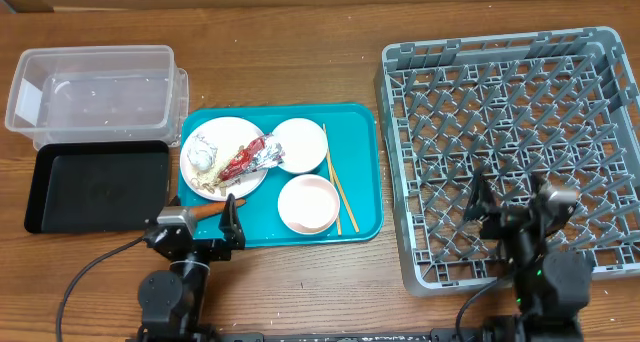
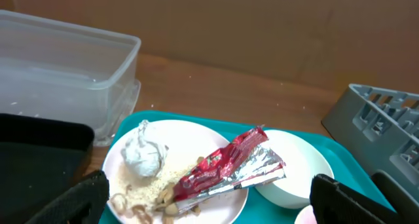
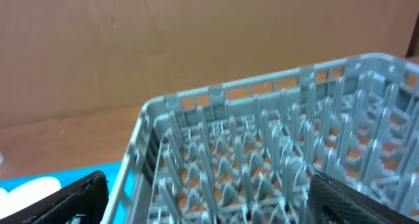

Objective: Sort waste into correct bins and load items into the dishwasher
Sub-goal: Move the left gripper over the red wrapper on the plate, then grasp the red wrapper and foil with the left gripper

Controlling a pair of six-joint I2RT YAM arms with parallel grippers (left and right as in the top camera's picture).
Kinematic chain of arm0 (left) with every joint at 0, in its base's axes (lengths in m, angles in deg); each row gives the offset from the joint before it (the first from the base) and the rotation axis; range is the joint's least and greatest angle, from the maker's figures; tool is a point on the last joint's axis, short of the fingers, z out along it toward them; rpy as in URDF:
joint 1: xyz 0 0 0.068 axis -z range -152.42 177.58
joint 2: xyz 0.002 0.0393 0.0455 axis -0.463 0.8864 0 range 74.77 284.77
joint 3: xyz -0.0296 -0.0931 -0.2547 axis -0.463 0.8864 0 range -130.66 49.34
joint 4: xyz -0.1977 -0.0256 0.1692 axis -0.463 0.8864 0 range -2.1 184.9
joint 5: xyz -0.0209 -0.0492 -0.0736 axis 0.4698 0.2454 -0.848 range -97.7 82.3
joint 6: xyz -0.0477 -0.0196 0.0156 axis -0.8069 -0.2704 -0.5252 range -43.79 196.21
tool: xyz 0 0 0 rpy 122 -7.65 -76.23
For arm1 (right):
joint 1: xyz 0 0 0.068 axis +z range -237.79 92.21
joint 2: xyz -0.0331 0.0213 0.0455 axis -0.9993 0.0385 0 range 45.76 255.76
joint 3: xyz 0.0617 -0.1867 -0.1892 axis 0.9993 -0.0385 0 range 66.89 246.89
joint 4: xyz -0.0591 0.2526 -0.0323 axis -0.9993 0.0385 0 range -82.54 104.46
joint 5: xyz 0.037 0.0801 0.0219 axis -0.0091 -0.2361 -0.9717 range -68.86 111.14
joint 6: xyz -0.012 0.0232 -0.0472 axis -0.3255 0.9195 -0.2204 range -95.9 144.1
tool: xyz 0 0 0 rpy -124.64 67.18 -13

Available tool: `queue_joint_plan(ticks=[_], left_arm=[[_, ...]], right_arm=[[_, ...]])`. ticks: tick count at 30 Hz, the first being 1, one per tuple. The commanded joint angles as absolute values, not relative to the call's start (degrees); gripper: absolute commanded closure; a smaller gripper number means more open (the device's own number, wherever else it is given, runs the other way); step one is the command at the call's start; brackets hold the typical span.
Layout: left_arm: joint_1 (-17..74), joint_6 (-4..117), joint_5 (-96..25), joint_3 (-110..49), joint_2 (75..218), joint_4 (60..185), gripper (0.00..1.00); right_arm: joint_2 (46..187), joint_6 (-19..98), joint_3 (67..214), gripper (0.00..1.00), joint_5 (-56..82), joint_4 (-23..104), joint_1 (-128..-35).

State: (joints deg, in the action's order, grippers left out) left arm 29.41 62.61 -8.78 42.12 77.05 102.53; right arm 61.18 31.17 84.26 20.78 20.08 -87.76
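Observation:
A white plate (image 1: 222, 132) on the teal tray holds a red wrapper (image 1: 248, 158), a white tissue (image 1: 203, 157) and rice with scraps (image 2: 171, 179). Two bowls (image 1: 300, 145) (image 1: 308, 203) and chopsticks (image 1: 340, 187) lie beside it. A carrot (image 1: 206, 210) lies at the tray's front left. My left gripper (image 1: 197, 224) is open and empty just in front of the plate (image 2: 209, 192). My right gripper (image 1: 512, 202) is open and empty over the front of the grey dish rack (image 1: 510, 102) (image 3: 209, 198). No cup shows.
The clear tub (image 1: 95, 87) stands at the back left, with the black tray (image 1: 95, 187) in front of it. The teal tray (image 1: 365, 172) lies between them and the rack. A brown cardboard wall runs along the back.

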Motion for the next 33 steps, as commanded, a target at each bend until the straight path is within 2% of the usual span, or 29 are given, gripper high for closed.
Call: queue_joint_plan(ticks=[1,5,9,15,17,21,27,33], left_arm=[[29.06,62.85,-6.22,34.44,81.64,106.05,0.0],[29.06,63.85,-6.2,27.03,91.13,107.95,0.0],[29.06,64.03,-6.27,17.2,104.11,113.04,0.0],[29.1,68.27,-9.39,-2.1,124.26,129.68,0.0],[29.1,68.95,-9.96,-10.01,131.21,136.36,0.0],[29.1,68.92,-10.09,-17.69,138.69,141.02,0.0],[29.21,67.79,-12.23,-18.98,146.06,135.93,0.0],[34.13,77.47,-11.32,-18.98,154.73,134.35,0.0]], right_arm=[[71.7,31.41,93.39,0.0,22.81,19.84,-87.48],[85.77,31.44,105.02,0.0,22.11,23.36,-87.48],[99.04,31.44,118.55,0.0,20.93,32.52,-87.48],[111.67,31.44,130.49,0.0,19.99,43.34,-87.48],[113.77,31.66,130.94,0.0,19.16,44.37,-87.48],[114.47,31.63,130.92,0.0,18.48,45.26,-87.48],[114.47,31.63,130.92,0.0,18.48,45.55,-87.5],[114.47,31.63,130.92,0.0,18.48,45.96,-87.5]])
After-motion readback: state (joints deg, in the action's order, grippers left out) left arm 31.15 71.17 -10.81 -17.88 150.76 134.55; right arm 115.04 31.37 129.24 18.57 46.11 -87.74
